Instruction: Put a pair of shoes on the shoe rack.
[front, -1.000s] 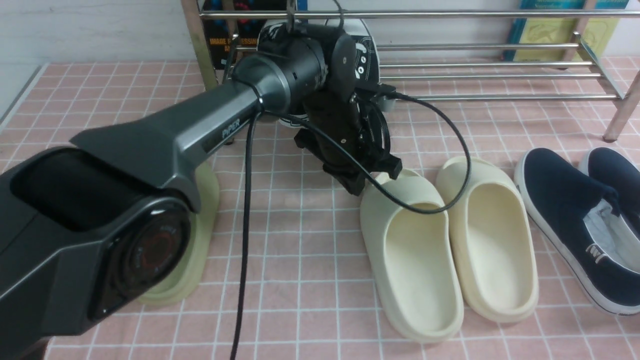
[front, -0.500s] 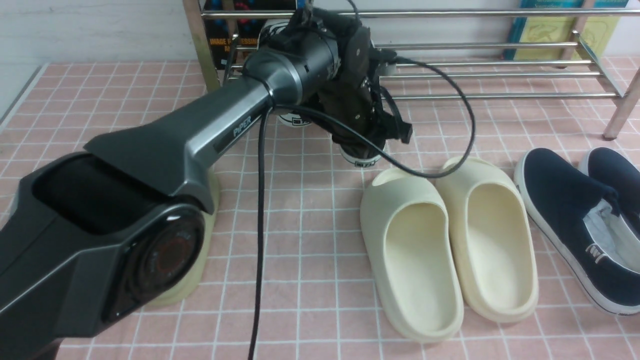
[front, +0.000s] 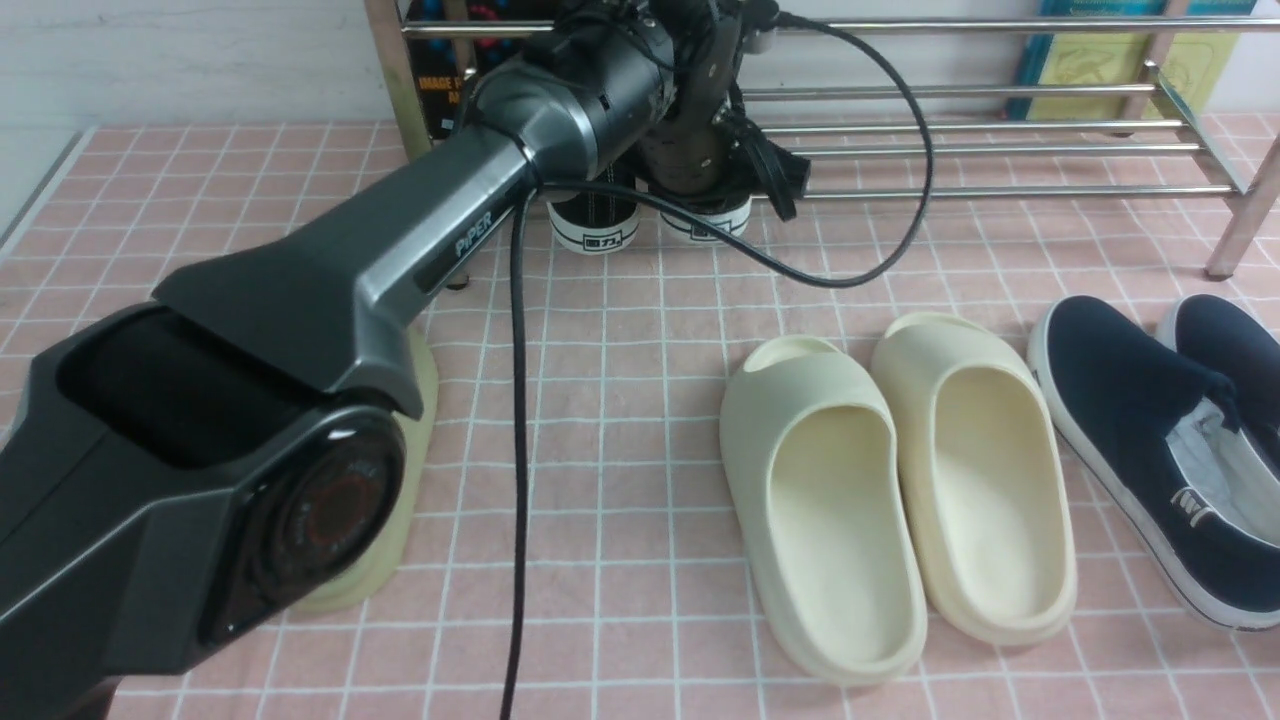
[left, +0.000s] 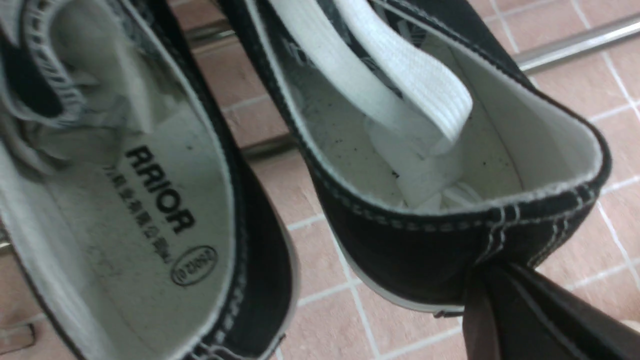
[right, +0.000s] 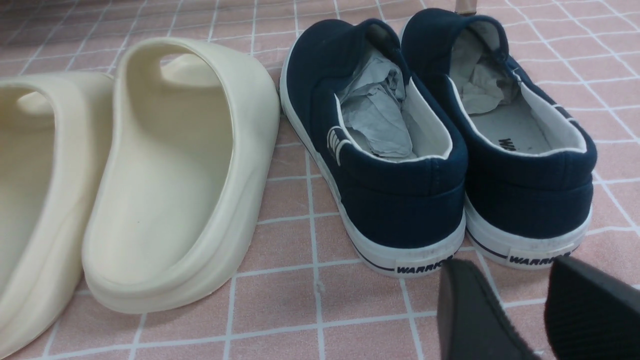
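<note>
Two black canvas sneakers with white soles sit side by side at the left end of the chrome shoe rack (front: 1000, 150), heels toward me. The left sneaker (front: 593, 225) is free, and its printed insole (left: 150, 210) shows in the left wrist view. My left gripper (left: 487, 267) is shut on the heel of the right sneaker (left: 425, 165), whose heel (front: 712, 218) shows under the wrist at the rack's front bar. In the front view the jaws are hidden behind the wrist. My right gripper (right: 510, 275) is open and holds nothing, low over the floor near the heels of the navy slip-ons.
Two cream slides (front: 900, 480) lie mid-floor, with navy slip-ons (front: 1150, 440) to their right. An olive slide (front: 400, 480) shows behind my left arm. The arm's cable (front: 515, 450) hangs over the pink tiles. Boxes stand behind the rack, and the rack leg (front: 1245, 220) is on the right.
My left arm has carried the held sneaker up and away from the cream slides to the rack, so its heel now sits level beside the other sneaker.
</note>
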